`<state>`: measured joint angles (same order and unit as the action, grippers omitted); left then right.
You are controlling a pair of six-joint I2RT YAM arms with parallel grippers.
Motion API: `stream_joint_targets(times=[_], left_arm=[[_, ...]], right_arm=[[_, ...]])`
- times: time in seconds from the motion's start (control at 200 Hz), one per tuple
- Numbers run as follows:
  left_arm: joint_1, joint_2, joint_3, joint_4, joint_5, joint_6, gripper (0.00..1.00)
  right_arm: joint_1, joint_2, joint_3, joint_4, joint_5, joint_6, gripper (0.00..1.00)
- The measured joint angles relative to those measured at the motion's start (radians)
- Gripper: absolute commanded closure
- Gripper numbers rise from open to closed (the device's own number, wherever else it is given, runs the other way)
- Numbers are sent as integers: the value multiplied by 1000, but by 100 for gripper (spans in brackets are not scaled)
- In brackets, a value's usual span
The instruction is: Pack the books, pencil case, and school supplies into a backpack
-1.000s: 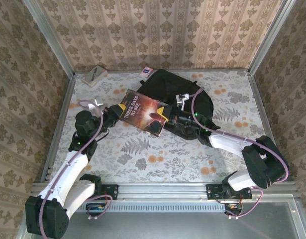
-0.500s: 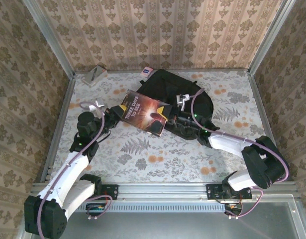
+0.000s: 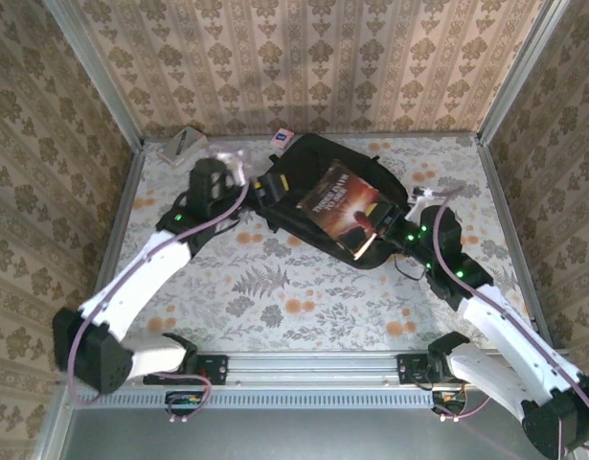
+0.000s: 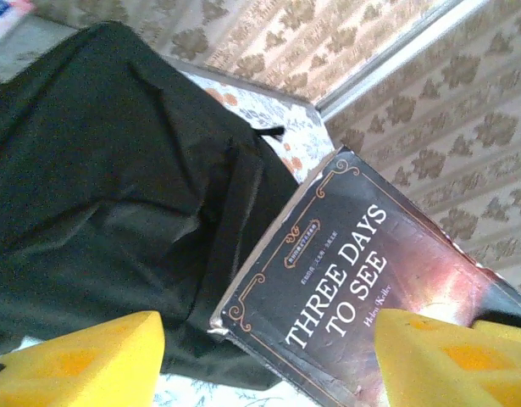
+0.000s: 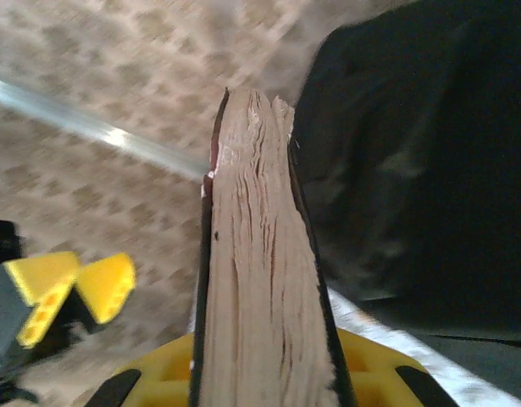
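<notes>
Swung over the backpack (image 3: 308,158), the dark book (image 3: 350,206) sits clamped at its right end in the right tool (image 3: 395,238), long axis aimed at the wide-open, empty left tool (image 3: 263,184).

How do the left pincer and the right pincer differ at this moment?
The left pincer is open and holds nothing; the right pincer is shut on the book, at its page edge. The left pincer is at the left side of the backpack, the right pincer at its right side. Both have yellow fingers and face the backpack.
</notes>
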<state>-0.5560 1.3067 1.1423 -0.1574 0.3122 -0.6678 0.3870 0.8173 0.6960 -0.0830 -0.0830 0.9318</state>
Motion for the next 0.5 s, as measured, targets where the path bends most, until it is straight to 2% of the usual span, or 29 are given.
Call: stream_joint_targets(times=[0.255, 0.415, 0.5], left_arm=[[-90, 491, 480, -230, 3, 226, 39], [-122, 757, 782, -390, -22, 329, 39], [-140, 851, 895, -463, -61, 368, 36]], right_arm=[[-23, -192, 5, -287, 321, -118, 100], [-25, -204, 16, -361, 450, -169, 100], [-27, -193, 17, -372, 485, -195, 100]])
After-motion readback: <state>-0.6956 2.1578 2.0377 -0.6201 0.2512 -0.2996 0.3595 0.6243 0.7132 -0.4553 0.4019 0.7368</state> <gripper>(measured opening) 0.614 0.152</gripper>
